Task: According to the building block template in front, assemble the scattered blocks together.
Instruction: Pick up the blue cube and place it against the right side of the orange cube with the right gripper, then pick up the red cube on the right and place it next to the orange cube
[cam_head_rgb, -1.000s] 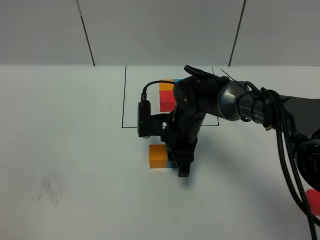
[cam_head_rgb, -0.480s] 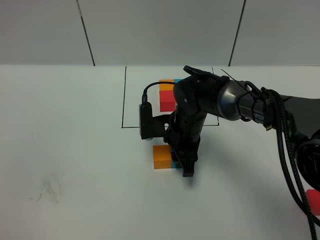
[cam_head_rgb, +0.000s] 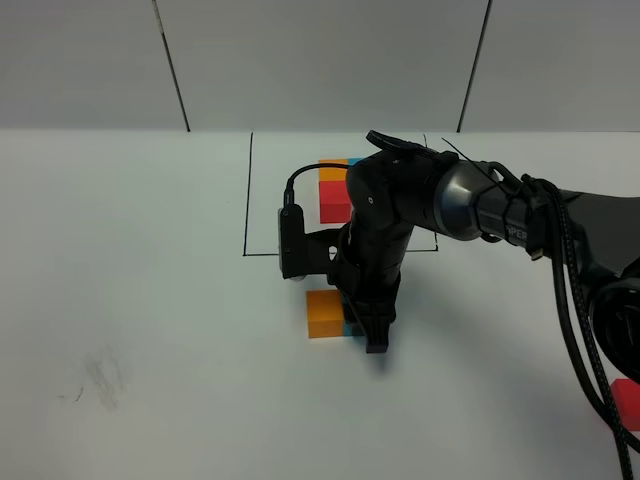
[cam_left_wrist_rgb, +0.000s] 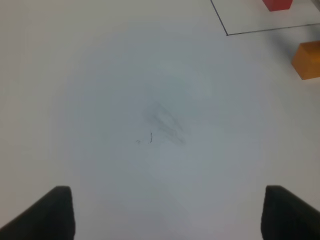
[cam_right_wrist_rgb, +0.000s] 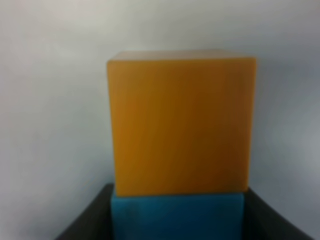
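My right gripper (cam_head_rgb: 365, 335) reaches across the middle and is shut on the blue block (cam_head_rgb: 349, 328), just in front of the template's outline. In the right wrist view the blue block (cam_right_wrist_rgb: 177, 215) sits between the dark fingers (cam_right_wrist_rgb: 92, 220), its face pressed against the orange block (cam_right_wrist_rgb: 180, 122). The orange block (cam_head_rgb: 323, 313) rests on the table at the blue one's left. The red block (cam_head_rgb: 628, 403) lies alone at the far right edge. The template (cam_head_rgb: 335, 190) is an orange, blue and red trio inside a black drawn rectangle. My left gripper (cam_left_wrist_rgb: 170, 215) hangs open over bare table.
The white table (cam_head_rgb: 150, 300) carries a faint grey smudge (cam_head_rgb: 100, 375) at the front left, also under the left gripper as a smudge (cam_left_wrist_rgb: 165, 122). The right arm's black cables (cam_head_rgb: 570, 300) trail along the right side. A grey panelled wall (cam_head_rgb: 320, 60) closes the back.
The right gripper shifted slightly to the right with the blue block, and the orange block beside it moved along. In the last half second nothing moved.
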